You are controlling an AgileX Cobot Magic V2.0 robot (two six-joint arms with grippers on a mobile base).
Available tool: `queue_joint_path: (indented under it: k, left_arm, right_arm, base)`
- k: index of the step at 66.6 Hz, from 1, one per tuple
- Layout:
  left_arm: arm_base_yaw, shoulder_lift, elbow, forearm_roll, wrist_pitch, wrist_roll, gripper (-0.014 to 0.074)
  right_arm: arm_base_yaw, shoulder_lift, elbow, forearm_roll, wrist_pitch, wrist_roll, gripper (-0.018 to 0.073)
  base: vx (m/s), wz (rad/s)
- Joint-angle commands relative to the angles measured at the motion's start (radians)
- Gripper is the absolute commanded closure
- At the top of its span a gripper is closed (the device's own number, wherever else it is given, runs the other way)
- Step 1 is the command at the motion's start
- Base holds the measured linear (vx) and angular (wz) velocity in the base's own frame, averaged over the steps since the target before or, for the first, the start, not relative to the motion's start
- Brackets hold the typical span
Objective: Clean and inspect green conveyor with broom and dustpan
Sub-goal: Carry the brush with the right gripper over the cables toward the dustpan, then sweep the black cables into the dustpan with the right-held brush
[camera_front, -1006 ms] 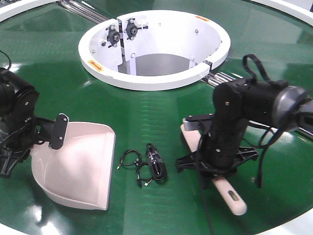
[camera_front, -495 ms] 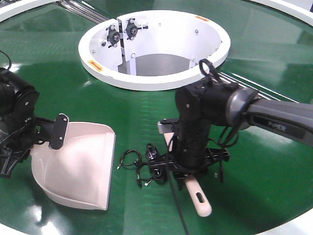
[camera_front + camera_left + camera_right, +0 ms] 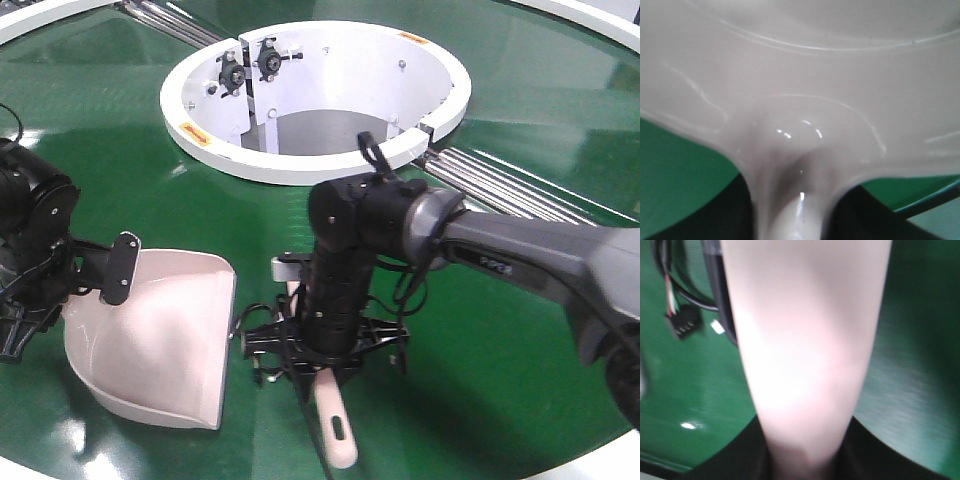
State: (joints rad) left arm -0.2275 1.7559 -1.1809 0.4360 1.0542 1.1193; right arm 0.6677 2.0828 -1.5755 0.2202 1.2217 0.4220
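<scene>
Lower centre, the right gripper (image 3: pixel 325 345), clamped on the broom (image 3: pixel 338 432), holds it over tangled black cables (image 3: pixel 256 338), seemingly just short of the dustpan (image 3: pixel 165 340) gripped by the left gripper (image 3: pixel 112 268) at lower left, with sweeping of the green conveyor (image 3: pixel 500 390) unfinished.

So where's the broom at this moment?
In the front view, the broom is held by the right gripper, low over the green conveyor near its front edge. It is just right of the dustpan, with the black cables beside it.
</scene>
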Motion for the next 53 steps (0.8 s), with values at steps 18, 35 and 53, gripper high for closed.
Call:
queue_joint_path:
  k: [18, 35, 53]
  left_arm:
    - [-0.006, -0.041, -0.026, 0.012, 0.001, -0.001, 0.0602]
    - [-0.006, -0.041, -0.026, 0.012, 0.001, -0.001, 0.0602]
    - [-0.006, -0.041, -0.026, 0.012, 0.001, -0.001, 0.0602]
  right_arm:
    - [0.114, 0.136, -0.335, 0.131, 0.07, -0.038, 0.0562]
    - [0.153, 0.184, -0.538, 0.178, 0.069, -0.083, 0.0562]
    - [0.123, 0.116, -0.536, 0.166, 0.069, -0.101, 0.0562]
  base:
    - [0.0, 0.0]
    - [0.0, 0.0]
    - [0.0, 0.0]
